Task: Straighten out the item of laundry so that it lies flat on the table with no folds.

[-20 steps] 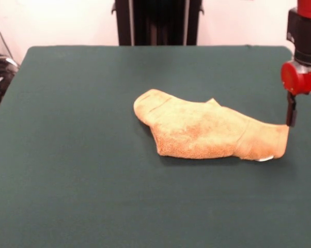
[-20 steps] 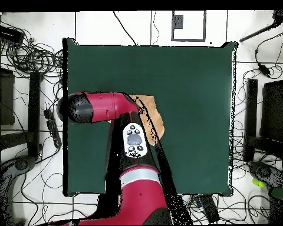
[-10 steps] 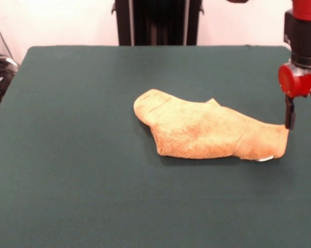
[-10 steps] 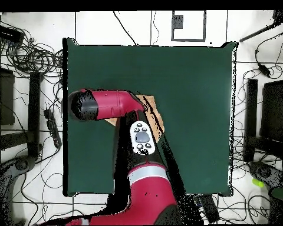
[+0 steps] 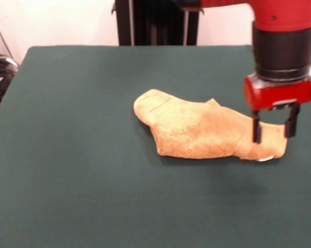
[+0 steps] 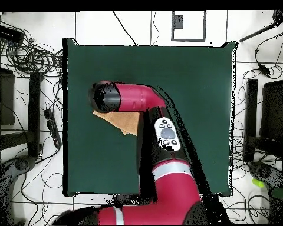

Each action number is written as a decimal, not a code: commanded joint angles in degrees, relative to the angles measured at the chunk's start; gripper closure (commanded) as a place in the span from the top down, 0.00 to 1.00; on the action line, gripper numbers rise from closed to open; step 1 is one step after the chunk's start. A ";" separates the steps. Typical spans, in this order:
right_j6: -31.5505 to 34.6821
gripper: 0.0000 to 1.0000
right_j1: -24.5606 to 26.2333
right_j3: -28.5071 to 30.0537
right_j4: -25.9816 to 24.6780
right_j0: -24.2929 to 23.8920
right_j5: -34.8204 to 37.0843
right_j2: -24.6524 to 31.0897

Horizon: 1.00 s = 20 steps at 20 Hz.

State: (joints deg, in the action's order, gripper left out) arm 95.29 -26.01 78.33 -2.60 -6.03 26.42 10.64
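- The table filled nearly all of my front view, its dark green cloth bare apart from the one piece of laundry.
- The arm was next in size; from overhead it reached across the table and covered most of the cloth beneath it, leaving only a tan corner showing.
- The towel lay somewhat right of the table's middle, bunched into a folded hump and not spread out. Its tapered end pointed toward the table's right edge, and a ribbed band crossed it near that end.
- The gripper hung over that tapered end of the towel with its fingers parted, both held well above the table and clamping nothing. I judged it was placed there because the end gave a free edge to pinch and draw outward.
- The small white tag peeked out under the towel's tip, just below the gripper, so I took that end for a hem.
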 commanded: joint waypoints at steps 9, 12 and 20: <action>2.73 1.00 10.61 -7.24 -5.26 3.36 8.69 -1.68; 4.89 1.00 9.82 -8.07 -4.45 5.83 11.69 -2.35; 6.08 1.00 9.15 -13.84 -1.18 6.10 22.43 -1.77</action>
State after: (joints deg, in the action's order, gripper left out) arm 95.29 -16.88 67.17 -6.29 -1.09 38.14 6.86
